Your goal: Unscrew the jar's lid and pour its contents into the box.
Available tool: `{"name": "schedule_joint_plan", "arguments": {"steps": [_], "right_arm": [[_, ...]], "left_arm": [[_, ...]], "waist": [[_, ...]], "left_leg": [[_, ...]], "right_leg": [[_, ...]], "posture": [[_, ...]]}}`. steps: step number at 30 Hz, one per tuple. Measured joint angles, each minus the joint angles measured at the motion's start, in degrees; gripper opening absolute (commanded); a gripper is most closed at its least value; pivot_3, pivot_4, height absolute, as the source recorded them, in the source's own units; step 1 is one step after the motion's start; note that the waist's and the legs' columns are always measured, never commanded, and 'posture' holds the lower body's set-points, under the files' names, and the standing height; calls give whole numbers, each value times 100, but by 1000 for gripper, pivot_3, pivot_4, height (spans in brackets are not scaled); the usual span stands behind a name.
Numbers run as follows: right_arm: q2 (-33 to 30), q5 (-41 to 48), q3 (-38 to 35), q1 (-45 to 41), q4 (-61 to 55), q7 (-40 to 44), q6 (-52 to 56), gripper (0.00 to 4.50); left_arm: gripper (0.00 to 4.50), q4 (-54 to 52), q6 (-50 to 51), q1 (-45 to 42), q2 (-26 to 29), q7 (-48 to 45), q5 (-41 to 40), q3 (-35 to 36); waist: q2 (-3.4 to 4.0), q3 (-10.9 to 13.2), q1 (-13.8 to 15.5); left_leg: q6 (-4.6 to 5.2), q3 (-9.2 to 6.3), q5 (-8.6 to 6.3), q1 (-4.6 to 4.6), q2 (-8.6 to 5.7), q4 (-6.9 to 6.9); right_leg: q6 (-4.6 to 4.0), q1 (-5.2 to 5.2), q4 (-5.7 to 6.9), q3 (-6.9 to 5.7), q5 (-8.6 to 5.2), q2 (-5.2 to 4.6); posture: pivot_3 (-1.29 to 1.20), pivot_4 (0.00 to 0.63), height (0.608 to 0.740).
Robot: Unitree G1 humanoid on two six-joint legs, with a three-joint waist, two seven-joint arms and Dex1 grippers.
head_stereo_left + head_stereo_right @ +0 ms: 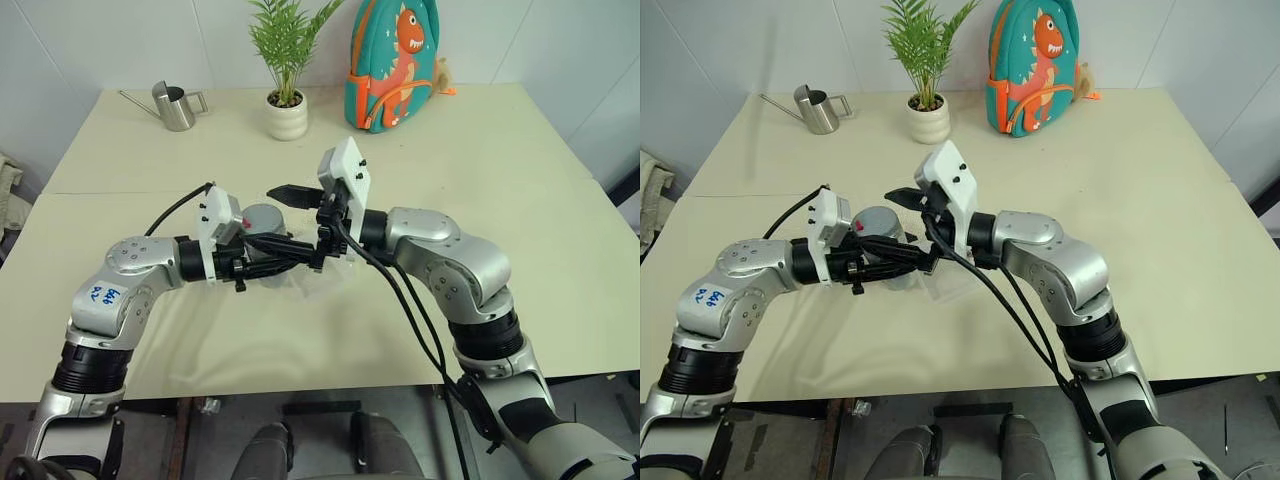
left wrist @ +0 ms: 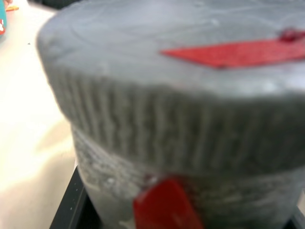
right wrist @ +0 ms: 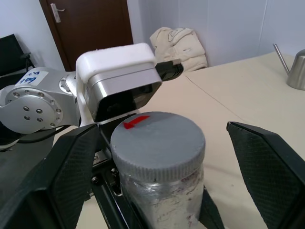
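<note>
Task status: early stage, lid removal not yet begun. The left claw is pinched shut on the body of the jar, holding it upright above the desk, below the cap. The lid remains fully seated on the jar, its ribbed skirt flush against the jar shoulder and its red mark facing up; no gap between lid and jar can be seen. The right claw is spread, with one finger on each side of the lid and clear space between each finger and the ribbed edge, so the lid is bracketed but not gripped. The contents cannot be made out through the cloudy jar wall. The box appears as a faint clear tray on the desk just below and beside the two claws; its interior cannot be judged. Remaining steps, as judged from this state: close the right claw on the lid, unscrew and lift it off, then tilt the jar over the box to empty it.
</note>
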Motion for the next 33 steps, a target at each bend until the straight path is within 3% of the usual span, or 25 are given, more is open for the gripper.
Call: {"name": "schedule_joint_plan", "arguments": {"steps": [4,5,11,16,23,30,33], "right_arm": [[-14,-112,81,0,13,52,-110,2549],[-6,-113,78,-2,15,54,-119,2534],[-48,-101,75,-103,159,183,-167,2534],[-462,183,78,-338,320,1263,-332,2534],[-910,419,-39,-685,498,2506,-370,2534],[-970,284,-37,-713,610,2695,-533,2534],[-972,150,-41,-709,657,2565,-623,3526]], "left_arm": [[2039,14,2,-56,-22,-15,19,0],[2039,14,2,-66,-22,-15,22,0],[2039,38,3,-95,9,-91,33,12],[2039,48,87,-360,297,-1169,-150,-139],[2039,161,-288,-661,-20,-1892,-181,-329],[2039,382,-899,-634,-247,-1790,49,-355],[2039,507,-1009,-634,-267,-1551,204,-315]], "waist": [[0,0,2],[0,0,3],[0,0,-1],[3,2,2],[3,2,2],[3,2,4],[3,2,8]], "left_leg": [[0,0,0,0,0,0],[0,0,0,0,0,1],[1,0,0,0,0,1],[2,2,-1,-4,0,2],[-1,3,-1,-4,1,5],[-4,6,-2,-4,8,9],[-4,6,-2,-4,5,11]], "right_leg": [[0,0,0,0,0,0],[0,0,0,0,0,0],[0,-1,0,0,0,2],[0,0,-4,-1,0,3],[1,4,-8,-3,0,3],[0,2,-5,0,0,10],[1,2,-4,1,0,7]], "posture": [[0,150,740],[0,150,740],[0,150,740],[0,150,740],[0,150,740],[0,150,740],[0,150,740]]}}
